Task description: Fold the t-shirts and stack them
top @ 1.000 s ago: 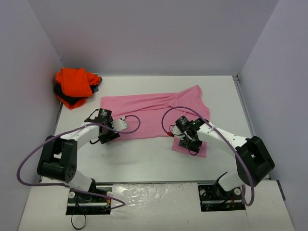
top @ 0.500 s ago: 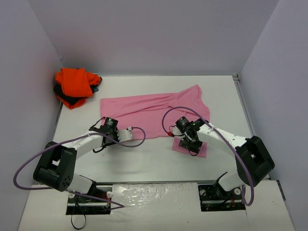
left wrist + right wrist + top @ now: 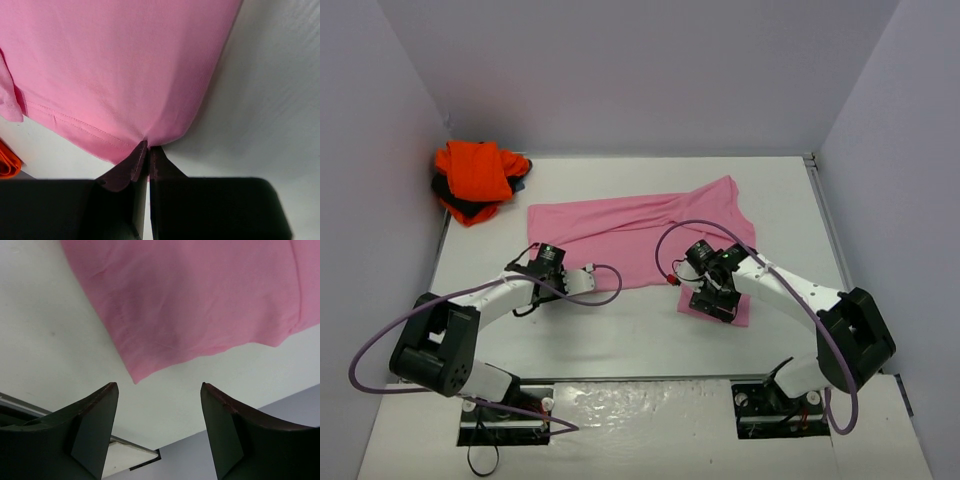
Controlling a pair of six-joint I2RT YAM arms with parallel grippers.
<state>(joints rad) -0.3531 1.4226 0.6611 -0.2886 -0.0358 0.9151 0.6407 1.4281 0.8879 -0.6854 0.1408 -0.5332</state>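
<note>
A light pink t-shirt [image 3: 640, 235] lies spread across the middle of the table. My left gripper [image 3: 588, 280] is at its near left hem, and in the left wrist view the gripper [image 3: 148, 146] is shut on a pinch of that pink cloth [image 3: 125, 65]. My right gripper [image 3: 715, 300] hovers over the shirt's near right corner. In the right wrist view the gripper [image 3: 158, 385] stands open, with the pink corner [image 3: 200, 300] just beyond its tips and nothing between them. An orange t-shirt [image 3: 475, 172] lies bunched on a dark one [image 3: 460, 207] at the far left.
Pale walls close the table on the left, back and right. The orange and dark pile sits against the left wall. A sliver of orange cloth [image 3: 7, 162] shows at the left wrist view's edge. Purple cables [image 3: 380, 340] loop from both arms.
My left gripper moved right to the pink shirt's near hem and shut on it. My right gripper's jaws opened a little wider and stayed over the near right corner.
</note>
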